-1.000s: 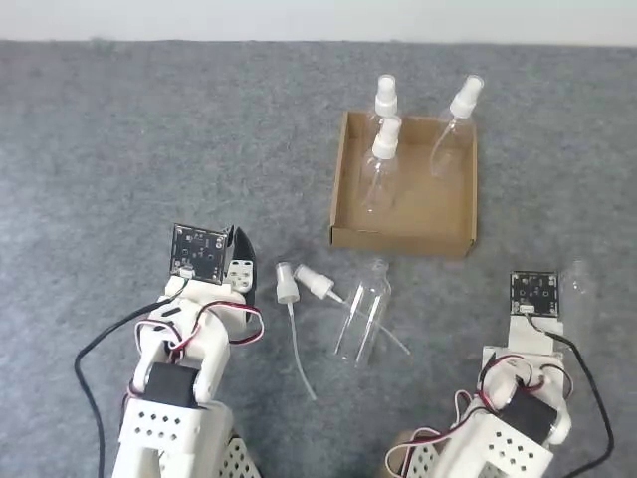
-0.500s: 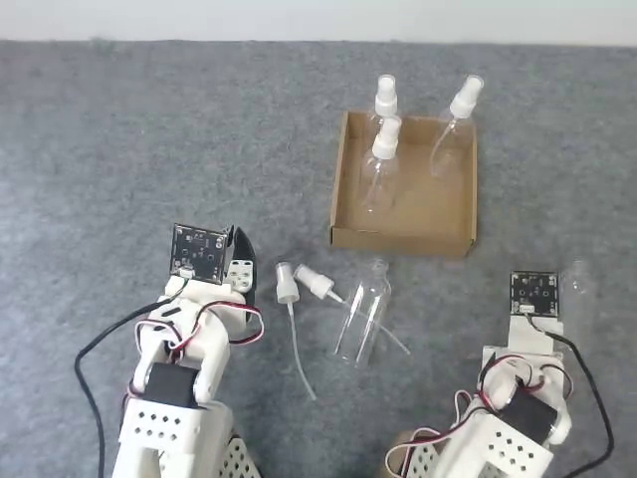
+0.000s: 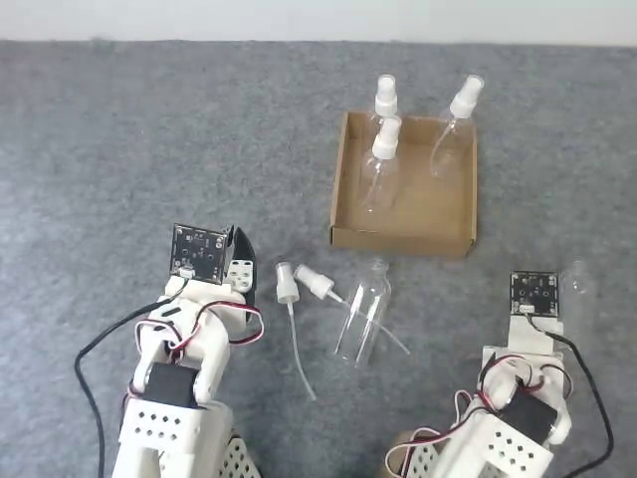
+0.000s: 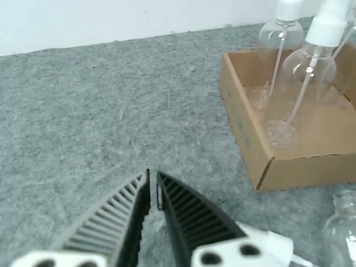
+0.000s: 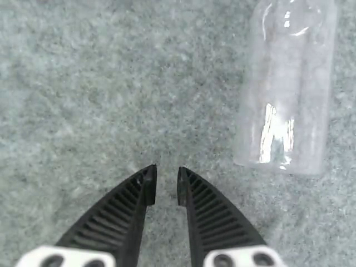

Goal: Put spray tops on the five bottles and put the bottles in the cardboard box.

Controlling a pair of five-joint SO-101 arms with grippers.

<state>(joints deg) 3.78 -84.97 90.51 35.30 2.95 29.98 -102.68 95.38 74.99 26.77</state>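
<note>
The cardboard box [image 3: 448,214] sits at the back right with three capped clear bottles [image 3: 379,167] standing or leaning in it; the left wrist view shows the box [image 4: 289,161] and capped bottles [image 4: 311,61]. Two loose spray tops [image 3: 288,283] lie on the grey carpet beside an uncapped bottle [image 3: 362,311] on its side. A second uncapped bottle [image 3: 576,287] lies by the right arm, seen close as a clear bottle [image 5: 289,94]. My left gripper [image 4: 153,181] is shut and holds nothing, just left of the spray tops. My right gripper [image 5: 166,177] is shut over bare carpet beside that bottle.
Grey carpet covers the whole table. A spray top [image 4: 267,242] lies right beside my left gripper's fingers, with the lying bottle's neck [image 4: 342,222] past it. The spray tops' thin dip tubes [image 3: 301,354] trail toward the front. Both arm bases stand at the front edge.
</note>
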